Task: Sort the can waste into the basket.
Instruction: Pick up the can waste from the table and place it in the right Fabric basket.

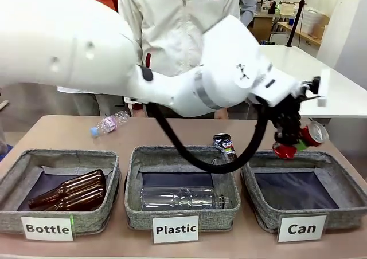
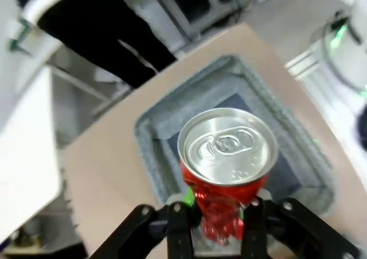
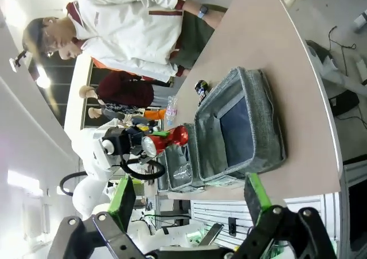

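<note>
My left arm reaches across the table, and its gripper is shut on the crushed red can, held above the far edge of the "Can" basket. The left wrist view looks onto the can's silver top, with the green-padded fingers clamped on its red body and the basket below. The black can with white print lies on the table behind the "Plastic" basket. My right gripper stands open and empty, off the table's right end, seeing the red can from the side.
The "Plastic" basket holds a clear bottle. The "Bottle" basket holds brown glass bottles. Another clear bottle lies at the far left of the table. A person in a white jacket stands at the far side.
</note>
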### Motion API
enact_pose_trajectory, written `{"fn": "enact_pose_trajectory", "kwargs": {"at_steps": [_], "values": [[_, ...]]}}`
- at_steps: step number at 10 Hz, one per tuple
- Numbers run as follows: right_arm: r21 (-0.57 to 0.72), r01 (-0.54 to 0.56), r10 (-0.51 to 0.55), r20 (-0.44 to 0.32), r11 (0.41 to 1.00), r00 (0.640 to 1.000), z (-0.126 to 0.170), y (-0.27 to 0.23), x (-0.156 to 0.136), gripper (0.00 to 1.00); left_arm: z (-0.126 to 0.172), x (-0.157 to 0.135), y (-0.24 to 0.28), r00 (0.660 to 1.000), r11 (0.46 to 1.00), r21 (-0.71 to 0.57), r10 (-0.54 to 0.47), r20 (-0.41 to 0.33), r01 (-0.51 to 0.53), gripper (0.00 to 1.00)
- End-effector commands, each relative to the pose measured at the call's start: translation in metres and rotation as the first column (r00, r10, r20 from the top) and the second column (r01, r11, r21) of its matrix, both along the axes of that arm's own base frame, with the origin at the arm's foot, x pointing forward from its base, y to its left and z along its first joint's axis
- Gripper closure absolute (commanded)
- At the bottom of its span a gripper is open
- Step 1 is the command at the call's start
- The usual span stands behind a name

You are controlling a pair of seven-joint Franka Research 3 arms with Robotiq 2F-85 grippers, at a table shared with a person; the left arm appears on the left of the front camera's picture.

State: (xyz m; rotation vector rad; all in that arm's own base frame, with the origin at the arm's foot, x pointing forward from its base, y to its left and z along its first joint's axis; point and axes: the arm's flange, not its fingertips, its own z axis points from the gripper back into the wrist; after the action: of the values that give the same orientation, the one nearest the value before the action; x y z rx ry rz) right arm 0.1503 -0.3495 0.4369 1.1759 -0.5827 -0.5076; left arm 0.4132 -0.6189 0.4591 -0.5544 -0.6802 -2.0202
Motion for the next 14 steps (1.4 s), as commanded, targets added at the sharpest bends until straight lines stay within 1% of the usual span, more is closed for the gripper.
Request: {"fn": "enact_pose_trajectory", "kwargs": {"at_steps": [1, 2, 4, 5, 6, 7, 8, 9, 13, 14], "values": [[-0.019, -0.010, 0.010, 0.006, 1.000, 1.000, 0.009, 0.011, 0.005, 0.00, 0.009, 0.014, -0.039, 1.000, 0.997, 0.079, -0.009, -0.015, 0.010, 0.73], [-0.019, -0.010, 0.010, 0.006, 1.000, 1.000, 0.009, 0.011, 0.005, 0.00, 0.001, 0.012, -0.045, 1.000, 0.994, 0.108, 0.000, 0.000, 0.000, 0.73], [-0.019, -0.010, 0.010, 0.006, 1.000, 1.000, 0.009, 0.011, 0.005, 0.00, -0.006, 0.010, -0.048, 0.999, 0.992, 0.126, -0.031, -0.015, 0.033, 0.73], [-0.019, -0.010, 0.010, 0.006, 1.000, 1.000, 0.009, 0.011, 0.005, 0.00, -0.008, 0.010, -0.048, 0.999, 0.989, 0.146, -0.036, -0.003, 0.036, 0.15], [-0.019, -0.010, 0.010, 0.006, 1.000, 1.000, 0.009, 0.011, 0.005, 0.00, -0.007, 0.010, -0.045, 0.999, 0.989, 0.143, -0.039, -0.003, 0.039, 0.15], [-0.019, -0.010, 0.010, 0.006, 1.000, 1.000, 0.009, 0.011, 0.005, 0.00, -0.005, 0.009, -0.042, 0.999, 0.990, 0.138, -0.037, 0.003, 0.036, 0.00], [-0.019, -0.010, 0.010, 0.006, 1.000, 1.000, 0.009, 0.011, 0.005, 0.00, -0.004, 0.008, -0.041, 0.999, 0.990, 0.138, -0.035, 0.013, 0.033, 0.11], [-0.019, -0.010, 0.010, 0.006, 1.000, 1.000, 0.009, 0.011, 0.005, 0.00, -0.003, 0.007, -0.039, 0.999, 0.990, 0.140, -0.038, 0.010, 0.037, 0.00], [-0.019, -0.010, 0.010, 0.006, 1.000, 1.000, 0.009, 0.011, 0.005, 0.00, 0.006, 0.000, -0.028, 0.999, 0.992, 0.124, -0.034, 0.022, 0.031, 0.00], [-0.019, -0.010, 0.010, 0.006, 1.000, 1.000, 0.009, 0.011, 0.005, 0.00, 0.012, -0.005, -0.017, 0.999, 0.989, 0.141, -0.034, -0.026, 0.037, 0.00]]}}
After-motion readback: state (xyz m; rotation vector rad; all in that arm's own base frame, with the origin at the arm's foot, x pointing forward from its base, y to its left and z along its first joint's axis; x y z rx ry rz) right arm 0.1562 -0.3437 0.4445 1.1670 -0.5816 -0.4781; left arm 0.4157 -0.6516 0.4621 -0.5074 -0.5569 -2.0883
